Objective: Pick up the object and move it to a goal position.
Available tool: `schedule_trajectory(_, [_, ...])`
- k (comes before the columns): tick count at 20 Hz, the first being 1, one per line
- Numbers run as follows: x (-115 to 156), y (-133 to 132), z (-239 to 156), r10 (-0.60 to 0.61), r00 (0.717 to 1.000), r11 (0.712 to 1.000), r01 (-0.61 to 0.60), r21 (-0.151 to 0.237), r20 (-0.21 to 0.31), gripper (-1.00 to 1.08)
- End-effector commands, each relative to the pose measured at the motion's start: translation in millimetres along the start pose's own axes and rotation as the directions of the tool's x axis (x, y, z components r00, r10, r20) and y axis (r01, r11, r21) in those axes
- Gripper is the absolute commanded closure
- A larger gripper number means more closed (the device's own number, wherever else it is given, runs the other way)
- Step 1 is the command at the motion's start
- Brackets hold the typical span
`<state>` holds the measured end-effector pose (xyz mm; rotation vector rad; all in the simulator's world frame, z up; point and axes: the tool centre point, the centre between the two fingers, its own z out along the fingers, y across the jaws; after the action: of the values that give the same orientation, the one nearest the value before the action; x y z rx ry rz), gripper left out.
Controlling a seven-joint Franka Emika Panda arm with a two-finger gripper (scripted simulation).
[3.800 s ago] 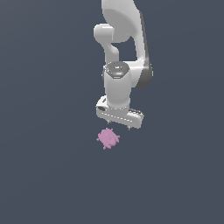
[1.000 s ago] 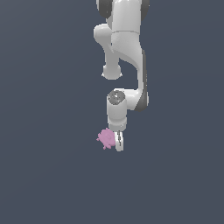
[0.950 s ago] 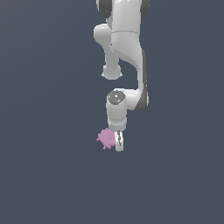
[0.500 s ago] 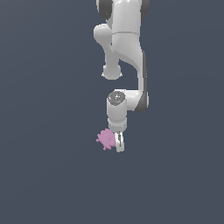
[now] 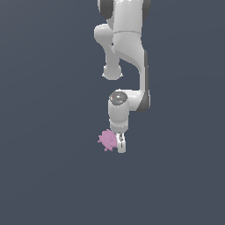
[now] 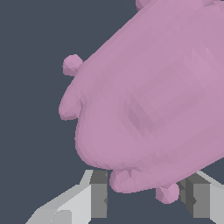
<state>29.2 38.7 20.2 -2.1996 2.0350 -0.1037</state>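
Exterior view: the white arm (image 5: 127,48) reaches down, its pincer (image 5: 120,145) beside the pink spiky object (image 5: 107,139), which touches the pincer on the exterior view's left

Wrist view: the object (image 6: 148,100) fills the frame between both fingers (image 6: 98,194); whether they grip it I cannot tell

You see the object (image 6: 148,100) as matte pink, faceted, stubby-spiked; the end effector (image 6: 146,199) has smooth white plastic-looking fingers (image 6: 65,205) with dull grey pads (image 6: 99,194).
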Motion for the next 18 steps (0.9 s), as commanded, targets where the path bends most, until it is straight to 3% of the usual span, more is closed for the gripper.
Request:
schedule_trajectory(1, [-7, -5, -5, -0.001, 1.0, 1.0, 0.001, 0.0, 0.0, 1.08])
schedule_trajectory(18, [-104, -87, -74, -0.001, 1.0, 1.0, 0.001, -0.005, -0.004, 1.08])
